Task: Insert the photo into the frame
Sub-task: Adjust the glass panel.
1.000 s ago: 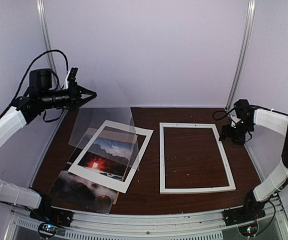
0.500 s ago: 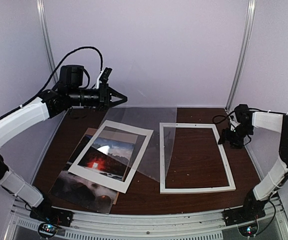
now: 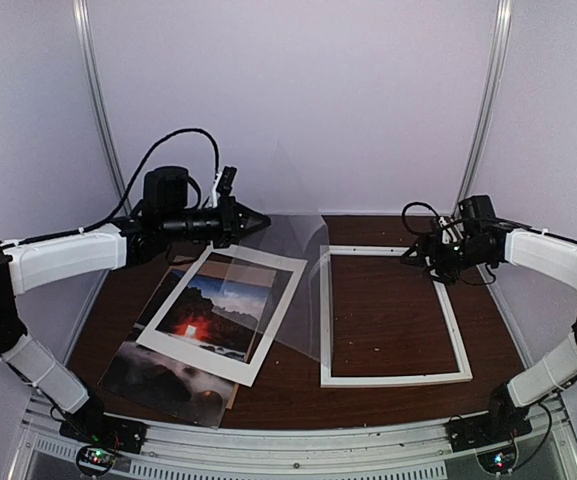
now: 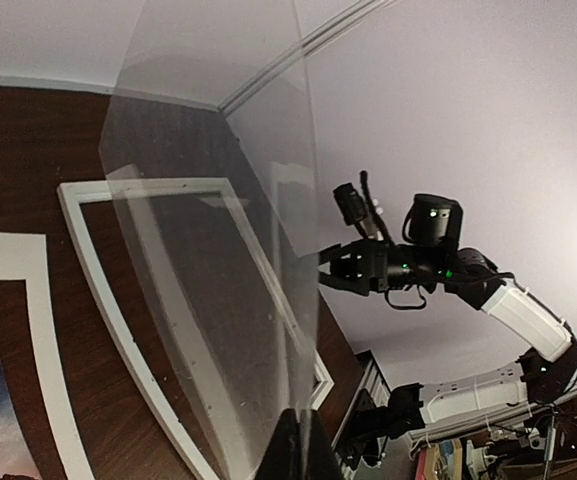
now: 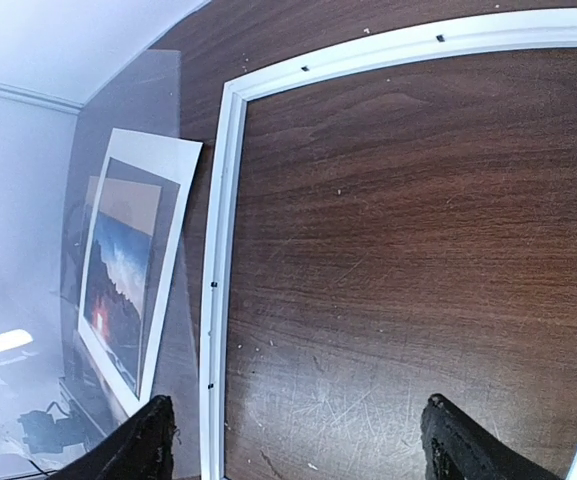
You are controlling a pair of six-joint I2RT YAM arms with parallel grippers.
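The left end effector [image 3: 261,217], clamped on a clear sheet [image 3: 303,290], hangs just beyond the photo [image 3: 163,380]. The photo lies under the mat [image 3: 168,338], nearer the left arm. The right end effector [image 3: 409,254], fingers apart, hovers over the frame [image 3: 325,320].

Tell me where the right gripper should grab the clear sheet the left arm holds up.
Probably its free right edge, coming in from the frame side with jaws straddling the thin edge: the clear sheet stands tilted, pinched by the left gripper at the opposite end.
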